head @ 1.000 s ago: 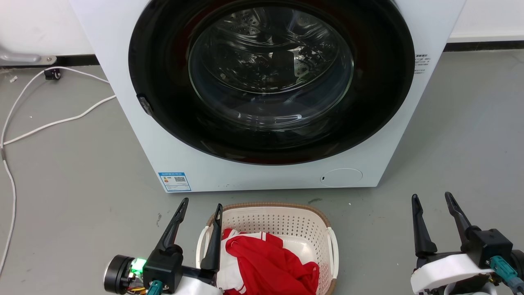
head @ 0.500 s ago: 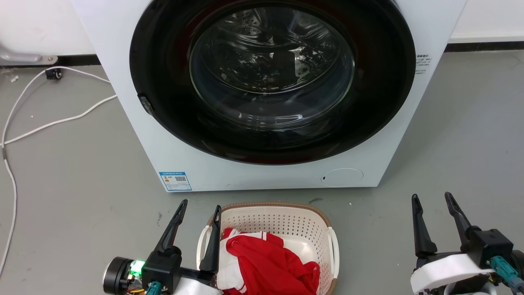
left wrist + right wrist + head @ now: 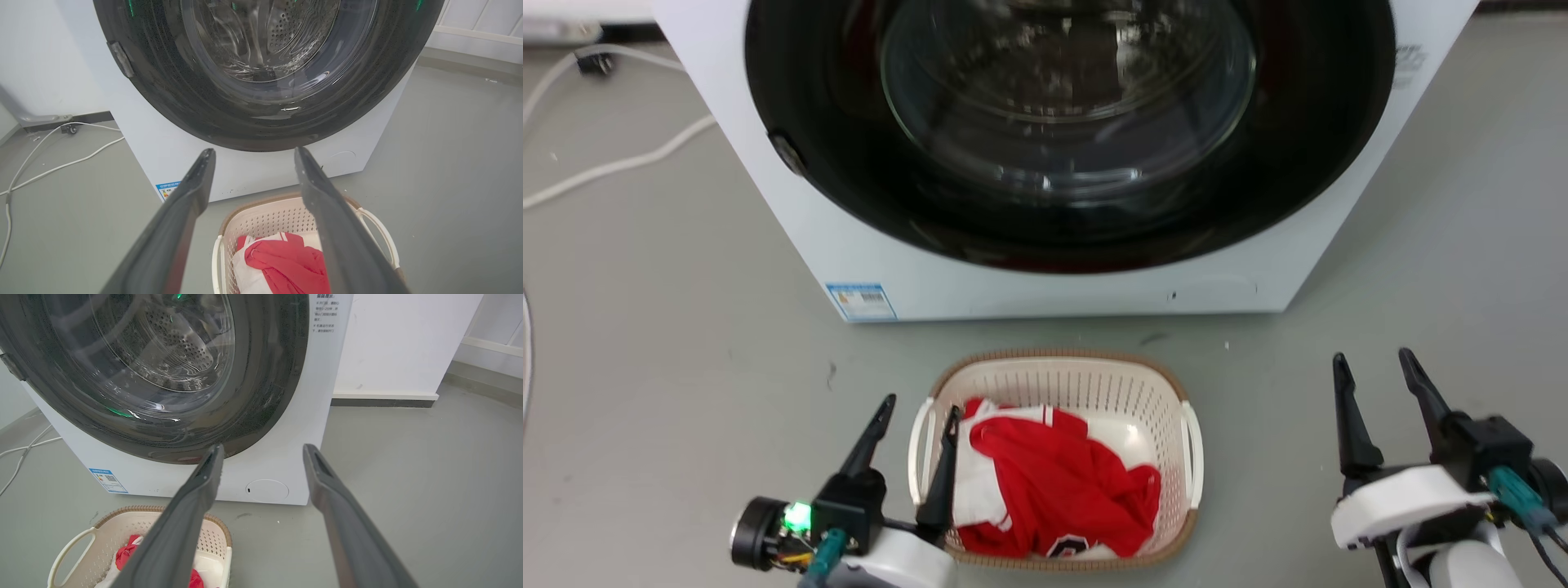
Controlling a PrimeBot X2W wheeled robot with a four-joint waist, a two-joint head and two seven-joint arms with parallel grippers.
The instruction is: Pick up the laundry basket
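The laundry basket (image 3: 1055, 358) stands on the grey floor just in front of the washing machine. It is cream and perforated, with a brown rim and white side handles, and holds a red and white garment (image 3: 1054, 490). My left gripper (image 3: 921, 404) is open at the basket's left handle (image 3: 918, 457): one finger lies over the inner edge, the other outside. Whether it touches the handle I cannot tell. My right gripper (image 3: 1370, 355) is open, well to the right of the basket. The basket (image 3: 269, 216) shows below the left gripper (image 3: 254, 152), and the basket (image 3: 114, 535) sits lower left of the right gripper (image 3: 264, 449).
The white washing machine (image 3: 866, 245) with its dark round glass door (image 3: 1066, 106), shut, rises close behind the basket. White cables (image 3: 613, 163) trail over the floor at the far left. Open grey floor (image 3: 1421, 269) lies to both sides of the basket.
The head view has tilted down, so the whole basket now shows. The left gripper now sits lower at the basket's left side. Both grippers are still open.
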